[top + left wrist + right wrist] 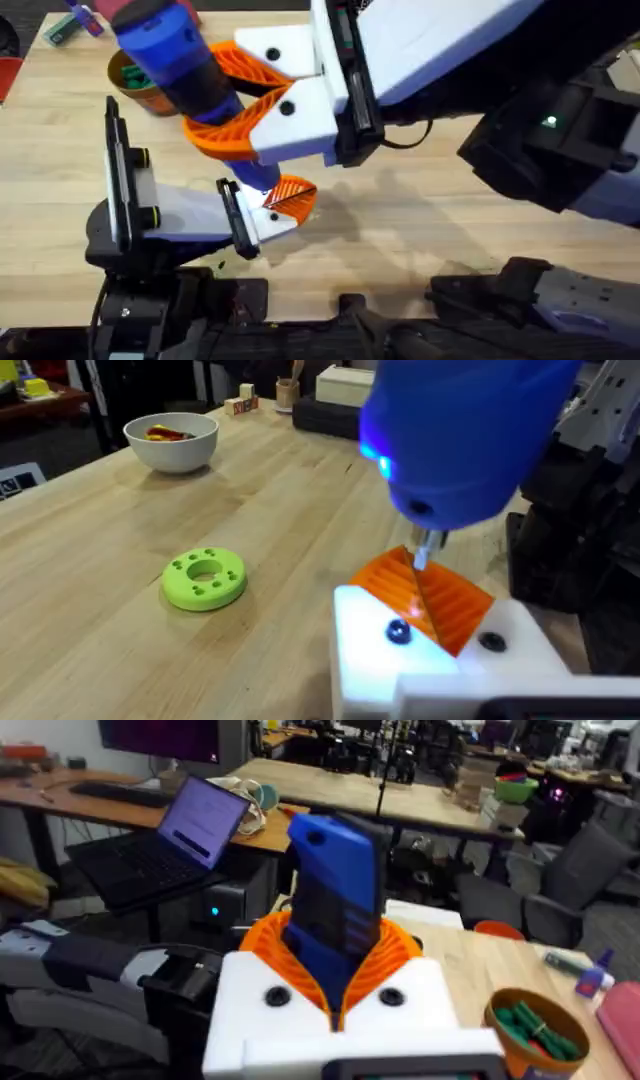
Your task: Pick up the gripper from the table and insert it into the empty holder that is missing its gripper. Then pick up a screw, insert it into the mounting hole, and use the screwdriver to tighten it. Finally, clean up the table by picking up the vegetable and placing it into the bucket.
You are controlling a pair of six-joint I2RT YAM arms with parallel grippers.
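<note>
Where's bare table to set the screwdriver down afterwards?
Free: wood right of the left end effector, below the right arm; also between the green disc and white bowl. Crowded: by the bucket, where the right end effector holds the screwdriver.

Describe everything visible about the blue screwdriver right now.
The screwdriver is a thick blue cylinder of glossy plastic with a darker band, clamped between the right gripper's orange ribbed fingers. It stands tip-down, tilted a little. In the left wrist view a small blue light glows on its body, and its thin metal tip meets the orange wedge seated on a white block.
</note>
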